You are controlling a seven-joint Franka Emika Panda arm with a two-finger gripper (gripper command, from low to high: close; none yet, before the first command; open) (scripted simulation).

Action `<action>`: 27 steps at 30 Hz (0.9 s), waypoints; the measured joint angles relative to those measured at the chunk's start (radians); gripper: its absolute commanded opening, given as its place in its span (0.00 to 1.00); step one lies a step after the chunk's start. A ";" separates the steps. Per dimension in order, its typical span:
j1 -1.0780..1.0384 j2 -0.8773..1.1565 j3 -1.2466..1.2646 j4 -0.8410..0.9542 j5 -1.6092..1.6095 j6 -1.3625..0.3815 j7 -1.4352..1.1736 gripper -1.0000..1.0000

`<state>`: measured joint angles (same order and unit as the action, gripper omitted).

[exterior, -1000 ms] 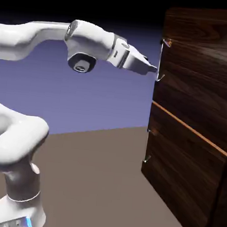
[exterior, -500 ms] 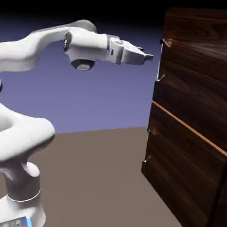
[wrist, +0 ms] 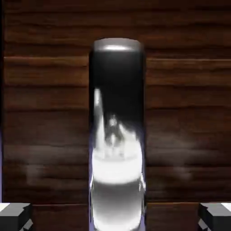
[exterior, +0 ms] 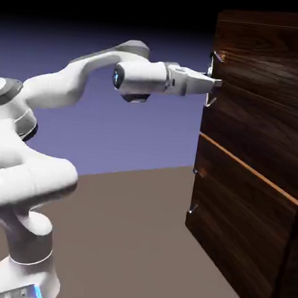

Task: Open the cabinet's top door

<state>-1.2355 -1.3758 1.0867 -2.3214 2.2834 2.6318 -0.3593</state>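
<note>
The cabinet (exterior: pixel 275 266) is a tall dark wood-grain box on the exterior view's right. Its top door (exterior: pixel 263 118) carries a thin vertical silver handle (exterior: pixel 213 63) at its left edge. My gripper (exterior: pixel 217 84) reaches level from the left, with its tips at the middle of that handle. In the hand view the handle (wrist: pixel 117 135) fills the centre as a shiny upright bar against the door's wood (wrist: pixel 49 113). My gripper (wrist: pixel 115 217) straddles it. The grey fingertips (wrist: pixel 13 215) sit in the bottom corners, and wood shows between each tip and the bar. The jaws stand open around the handle.
Under a light orange-brown dividing edge (exterior: pixel 252 169) lies the lower panel (exterior: pixel 240 231) with its own small handle (exterior: pixel 192 210). The brown table (exterior: pixel 123 239) stretches between the robot's base (exterior: pixel 24 274) and the cabinet.
The hand pulled back and up from the handle, then the arm stretched right. The fingers have arrived around the handle's middle, and the hand lies level.
</note>
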 measured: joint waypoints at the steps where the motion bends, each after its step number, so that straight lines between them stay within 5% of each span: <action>1: 0.030 -0.005 -0.022 -0.036 0.006 -0.032 -0.022 0.00; 14: 0.365 -0.066 -0.438 -0.454 -0.169 -0.474 -0.230 0.00; 27: 0.421 -0.039 -0.909 -0.576 -0.556 -0.835 -0.340 0.00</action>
<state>-0.8148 -1.4143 0.1776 -2.8975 1.7276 1.7971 -0.6994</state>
